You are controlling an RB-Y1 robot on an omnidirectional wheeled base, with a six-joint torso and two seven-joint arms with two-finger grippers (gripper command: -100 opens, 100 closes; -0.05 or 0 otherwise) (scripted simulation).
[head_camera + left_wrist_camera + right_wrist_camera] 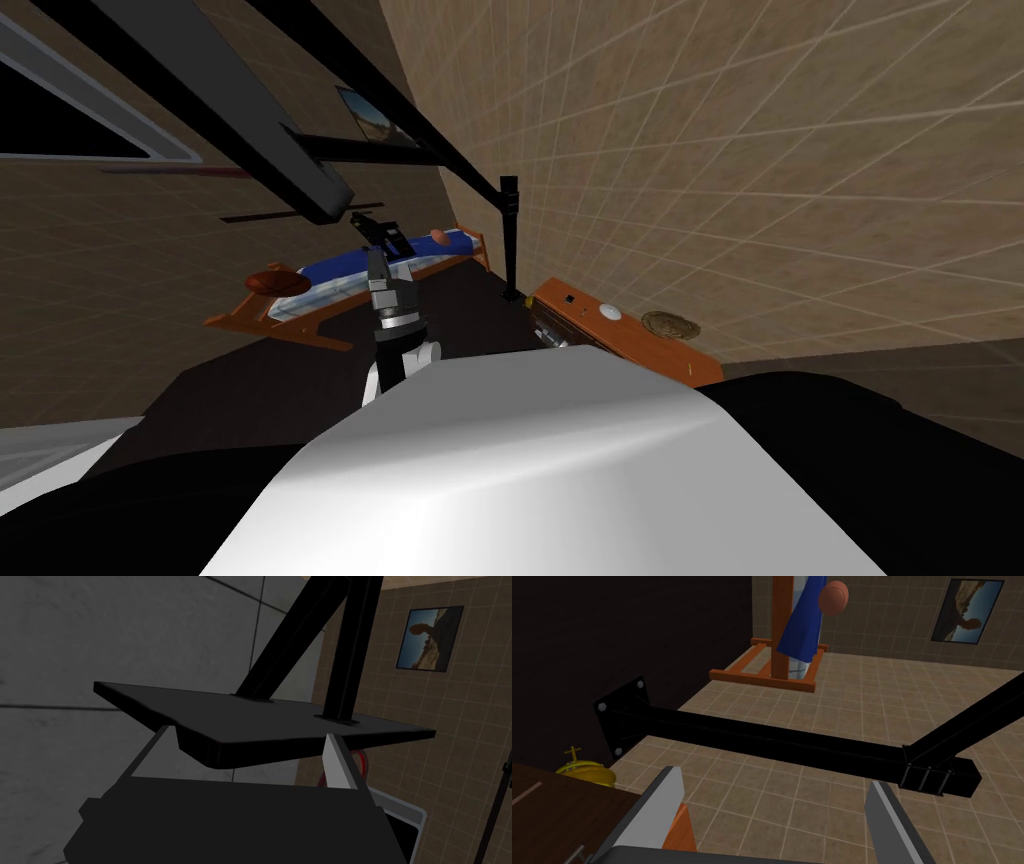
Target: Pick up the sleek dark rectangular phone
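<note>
A small dark rectangle [568,297], possibly the phone, lies on top of an orange wooden cabinet [640,345] to my right; it is too small to tell more. My left arm [388,300] reaches forward toward a black frame. In the left wrist view the left gripper [250,741] stands open, and a flat black slab [280,726] crosses behind its fingertips. The right gripper [774,776] is open with nothing between its fingers, facing a tiled wall and a black beam [772,743].
A bed with a blue cover [345,270] and orange frame lies ahead, with a brown ball [275,282] at one end. A black post [510,240] stands by the cabinet. A white disc [609,312] sits on the cabinet, with a gold round object [670,323] beside it.
</note>
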